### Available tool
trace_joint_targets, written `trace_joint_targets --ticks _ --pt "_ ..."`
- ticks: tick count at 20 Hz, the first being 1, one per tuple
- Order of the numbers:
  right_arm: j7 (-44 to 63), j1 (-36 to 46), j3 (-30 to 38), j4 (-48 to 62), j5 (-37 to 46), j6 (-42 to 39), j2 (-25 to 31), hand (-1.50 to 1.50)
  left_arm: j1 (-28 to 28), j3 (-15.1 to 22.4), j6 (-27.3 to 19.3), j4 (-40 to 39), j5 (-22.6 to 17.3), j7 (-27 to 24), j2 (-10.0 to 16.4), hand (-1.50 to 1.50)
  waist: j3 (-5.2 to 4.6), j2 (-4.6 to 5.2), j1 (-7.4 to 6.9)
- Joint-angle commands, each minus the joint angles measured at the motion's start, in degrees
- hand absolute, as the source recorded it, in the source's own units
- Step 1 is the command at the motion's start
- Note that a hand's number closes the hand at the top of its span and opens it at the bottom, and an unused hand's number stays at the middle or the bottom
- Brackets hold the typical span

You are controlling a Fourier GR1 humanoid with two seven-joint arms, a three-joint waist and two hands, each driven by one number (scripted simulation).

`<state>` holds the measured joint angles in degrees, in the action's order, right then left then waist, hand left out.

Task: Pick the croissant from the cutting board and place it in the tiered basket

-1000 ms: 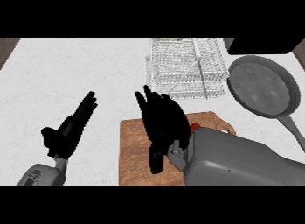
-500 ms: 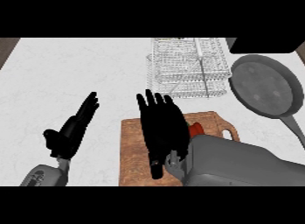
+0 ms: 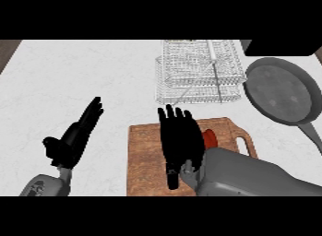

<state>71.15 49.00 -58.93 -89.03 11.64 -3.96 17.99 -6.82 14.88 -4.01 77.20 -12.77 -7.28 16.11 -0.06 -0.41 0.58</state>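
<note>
The right hand (image 3: 180, 138) hovers flat over the board (image 3: 146, 156), fingers straight and close together, pointing toward the wire basket (image 3: 197, 73) behind it. A small red thing (image 3: 210, 137) shows on the board at the hand's right edge. The croissant is perhaps hidden under the palm. The left hand (image 3: 74, 138) rests open at the left of the tabletop (image 3: 68, 73), fingers straight.

We can read no text, label, brand, number or sign on anything that shows in this view.
</note>
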Motion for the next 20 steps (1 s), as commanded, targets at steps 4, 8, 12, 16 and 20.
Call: trace_joint_targets --ticks 4,8,12,16,20 --pt "8.8 -4.9 0.5 2.4 5.3 -0.5 -0.8 -1.50 1.0 -0.1 1.2 -1.4 1.1 -2.2 -0.5 0.00 0.02 0.21 -0.18" --pt "11.1 -9.2 -0.6 0.8 8.5 0.7 -1.8 -1.50 -0.2 -1.4 2.1 0.0 -0.1 0.3 0.3 0.00 0.03 0.09 -0.13" --pt "7.5 -11.4 2.2 2.9 8.9 -1.2 -0.9 -1.50 -2.2 -1.8 2.7 -0.7 0.1 1.0 -0.4 0.00 0.03 0.24 -0.14" --pt "7.6 -14.5 2.5 1.0 12.3 -1.7 -3.0 -1.50 -2.3 -1.6 1.3 -1.3 1.7 1.2 -2.0 0.00 0.03 0.26 -0.18" --pt "-0.2 -17.7 5.3 5.9 14.3 -0.8 -2.1 -1.50 0.2 -1.8 2.5 4.7 0.9 4.9 -0.4 0.00 0.07 0.26 -0.82"
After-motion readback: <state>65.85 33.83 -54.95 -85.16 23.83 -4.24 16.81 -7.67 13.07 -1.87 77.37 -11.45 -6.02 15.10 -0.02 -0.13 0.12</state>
